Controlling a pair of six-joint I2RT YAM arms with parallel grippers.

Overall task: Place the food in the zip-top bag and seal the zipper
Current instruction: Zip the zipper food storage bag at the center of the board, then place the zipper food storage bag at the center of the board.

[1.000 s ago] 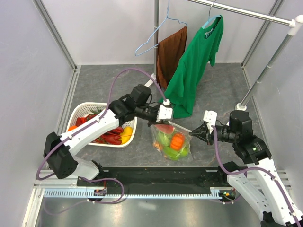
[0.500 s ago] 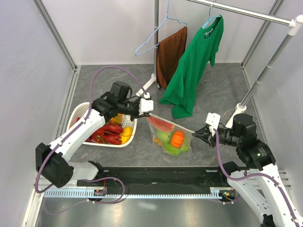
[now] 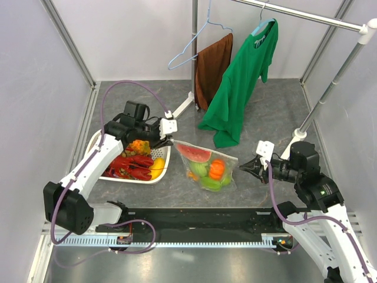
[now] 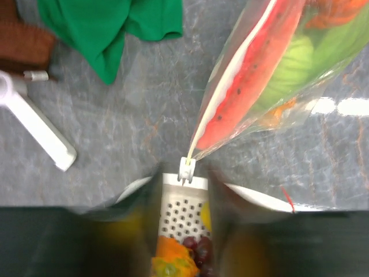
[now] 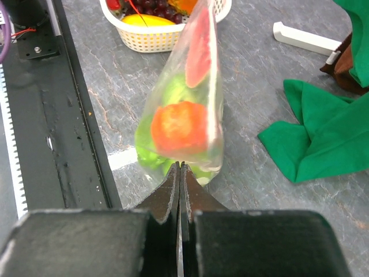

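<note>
- plastic zip-top bag (image 3: pixel 206 167), right gripper (image 5: pixel 180 167) shut just off its corner: no brace there.
- left gripper (image 4: pixel 183 183) blurry around slider tab (image 4: pixel 185 169), can't tell grip; pull straight.

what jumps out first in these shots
The clear zip-top bag stuffed with a red watermelon slice and orange and green food sits mid-table, spanning from the left gripper to the right gripper, which is shut just off its end. Beyond that, the white basket of red lobsters stands at the left, and a bright green T-shirt hangs from the rail at the back.
</note>
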